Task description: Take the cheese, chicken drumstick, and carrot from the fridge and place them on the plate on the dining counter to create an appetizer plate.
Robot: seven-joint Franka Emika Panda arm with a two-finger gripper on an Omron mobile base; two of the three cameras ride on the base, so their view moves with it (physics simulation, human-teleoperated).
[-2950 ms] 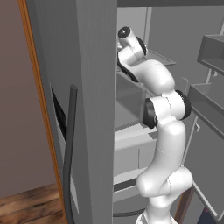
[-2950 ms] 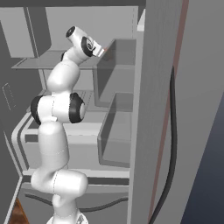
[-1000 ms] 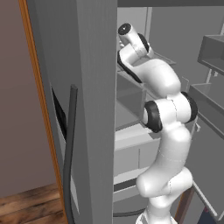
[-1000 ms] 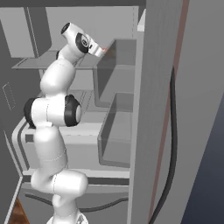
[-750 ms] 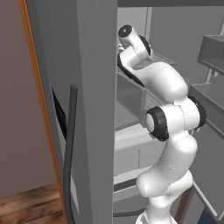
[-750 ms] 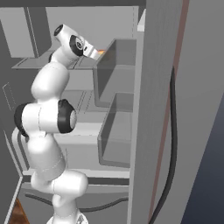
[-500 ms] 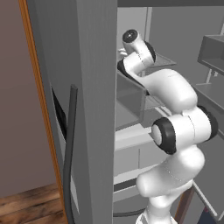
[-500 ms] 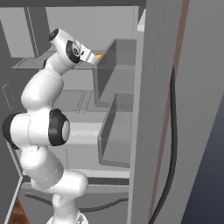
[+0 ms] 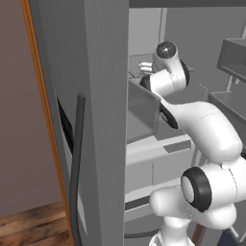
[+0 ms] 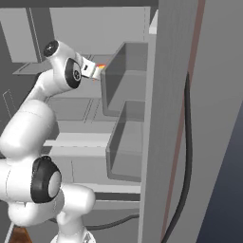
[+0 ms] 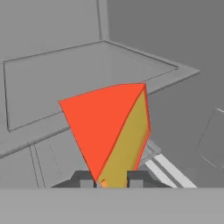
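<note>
The cheese [image 11: 109, 127], an orange-yellow wedge with a red side, sits between my fingertips in the hand view. My gripper [image 11: 111, 180] is shut on its narrow end. In the right base view the gripper [image 10: 94, 72] holds the cheese [image 10: 98, 76] up at the level of the fridge's upper shelf, just left of a door bin [image 10: 124, 78]. The fridge [image 9: 96, 120] stands open, and my wrist [image 9: 166, 72] reaches past the door edge. A bare grey shelf [image 11: 87, 65] lies behind the cheese. The plate, dining counter, carrot and drumstick are out of view.
The open fridge door with its dark vertical handle [image 9: 77, 168] stands close on the left. Grey door bins [image 10: 126, 156] hang on the right, beside a dark door seal [image 10: 182, 142]. Lower shelves and drawers [image 9: 153, 163] lie behind my arm.
My hand has come down and back from the upper shelf with the cheese still in the grip. The elbow has dropped lower and swung outward.
</note>
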